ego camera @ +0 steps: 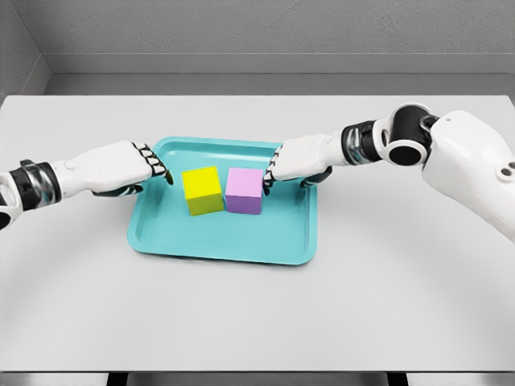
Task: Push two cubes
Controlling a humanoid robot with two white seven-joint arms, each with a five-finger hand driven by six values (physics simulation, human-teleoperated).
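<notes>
Left arm [32,186] cut off at left edge; right arm [475,173] at right edge.

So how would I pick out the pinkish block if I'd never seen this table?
Find the turquoise tray in the middle of the grey table. Two cubes sit side by side on it, between the left hand and the right hand. The pink-purple cube is the one nearer the right hand; its neighbour is a yellow cube.

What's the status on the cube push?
Left hand at the tray's left rim, short of yellow cube. Right hand fingertips at pink cube. Cubes side by side in teal tray. Nothing blocking.
</notes>
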